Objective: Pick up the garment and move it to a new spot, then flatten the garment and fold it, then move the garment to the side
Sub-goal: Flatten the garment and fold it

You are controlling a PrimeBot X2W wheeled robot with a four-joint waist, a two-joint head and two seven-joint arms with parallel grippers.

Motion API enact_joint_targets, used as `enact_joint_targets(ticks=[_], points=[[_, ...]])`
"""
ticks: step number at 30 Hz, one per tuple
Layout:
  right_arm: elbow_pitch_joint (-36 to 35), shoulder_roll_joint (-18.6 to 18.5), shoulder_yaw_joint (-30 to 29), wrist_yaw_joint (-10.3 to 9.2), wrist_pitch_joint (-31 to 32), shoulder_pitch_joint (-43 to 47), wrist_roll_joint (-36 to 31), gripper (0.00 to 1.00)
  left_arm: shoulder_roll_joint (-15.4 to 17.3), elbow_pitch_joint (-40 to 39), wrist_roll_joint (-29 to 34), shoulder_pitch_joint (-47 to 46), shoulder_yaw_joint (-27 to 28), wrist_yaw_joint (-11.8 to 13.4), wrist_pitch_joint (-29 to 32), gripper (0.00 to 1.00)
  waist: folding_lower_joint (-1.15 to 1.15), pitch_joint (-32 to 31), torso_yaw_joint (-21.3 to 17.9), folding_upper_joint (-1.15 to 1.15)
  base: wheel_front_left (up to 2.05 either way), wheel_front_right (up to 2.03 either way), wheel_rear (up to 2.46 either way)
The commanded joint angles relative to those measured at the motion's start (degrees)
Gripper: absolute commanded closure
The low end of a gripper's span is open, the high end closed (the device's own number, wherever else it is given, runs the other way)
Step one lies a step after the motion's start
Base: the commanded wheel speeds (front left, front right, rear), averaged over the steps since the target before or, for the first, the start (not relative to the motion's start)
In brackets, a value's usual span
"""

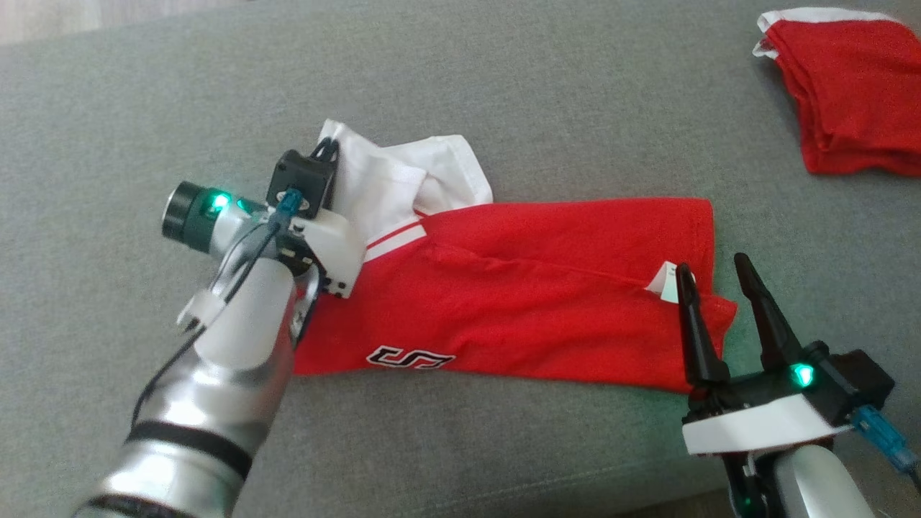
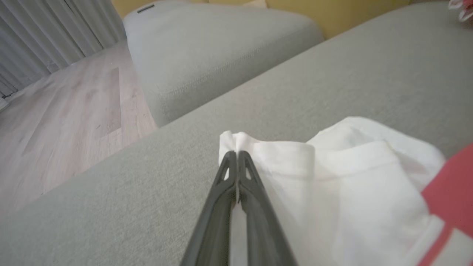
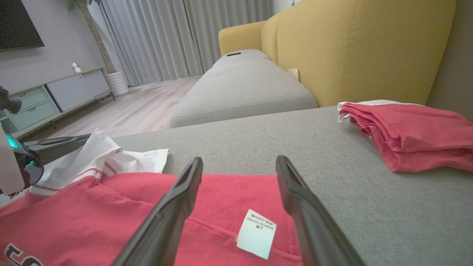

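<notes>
As the left gripper pinches the white sleeve of the red shirt at far left, the right gripper holds its fingers spread over the hem at near right.

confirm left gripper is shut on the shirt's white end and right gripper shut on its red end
No: the right gripper is open above the red end, per the right wrist view. The left gripper is shut on the white end.

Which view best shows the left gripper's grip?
Left wrist view: the left gripper is shut on the white sleeve. Head view mostly hides it behind the wrist; right wrist view shows it sideways.
</notes>
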Motion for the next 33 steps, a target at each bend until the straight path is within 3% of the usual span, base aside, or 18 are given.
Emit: enact_joint_targets(ticks=[1, 5, 11, 15, 22, 23, 25, 26, 33], points=[[-1.72, -0.45, 0.75, 0.39, -0.62, 0.15, 0.12, 0.0, 1.95, -4.86, -0.52, 0.73, 1.97, 1.01, -0.7, 1.0, 0.0, -0.67, 0.47, 0.0, 0.0, 0.0, 0.0], [-1.68, -0.31, 0.54, 0.39, -0.62, 0.82, -0.07, 0.0, 4.13, -16.51, -2.5, 7.22, 4.07, 2.52, -0.71, 1.0, 0.0, -1.74, 1.51, 0.0, 0.0, 0.0, 0.0], [-1.54, -0.83, -0.03, 0.39, -0.62, 2.23, 0.01, 0.0, 9.13, -34.84, -6.15, 19.13, 8.16, 1.99, -0.72, 1.0, 0.0, -2.86, 2.26, 0.0, 0.0, 0.0, 0.0], [-1.52, -0.6, -0.84, 0.39, -0.62, 2.6, -0.05, 0.0, 10.58, -44.24, -6.27, 26.94, 7.27, 1.33, -0.73, 1.0, 0.0, -3.16, 2.46, 0.0, 0.0, 0.0, 0.0], [-1.45, 0.16, -0.51, 0.39, -0.62, 2.32, 0.01, 0.0, 10.26, -48.02, -5.47, 36.33, 0.28, -1.59, 0.64, 1.0, 0.0, -3.2, 3.14, 0.0, 0.0, 0.0, 0.0], [-1.38, 0.23, -0.32, 0.39, -0.62, 2.25, 0.01, 0.0, 10.26, -47.54, -5.13, 36.74, -0.68, -1.98, 1.33, 0.8, 0.0, -3.3, 3.17, 0.0, 0.0, 0.0, 0.0], [-1.27, 0.35, -0.16, 0.39, -0.62, 2.11, 0.0, 0.0, 10.25, -46.97, -4.65, 37.09, -1.8, -2.22, 2.19, 0.09, 0.0, -3.59, 3.24, 0.0, 0.0, 0.0, 0.0], [-1.24, 0.39, -0.19, 0.39, -0.62, 2.07, 0.01, 0.0, 10.33, -47.16, -4.11, 37.04, -2.1, -1.91, 2.2, 0.0, 0.0, -3.74, 3.27, 0.0, 0.0, 0.0, 0.0], [-0.98, 0.38, -0.68, 0.39, -0.62, 2.4, 0.05, 0.0, 13.61, -50.78, 1.61, 37.08, -4.22, 0.12, 4.44, 0.0, 0.0, -4.63, 3.41, 0.0, 0.0, 0.0, 0.0]])
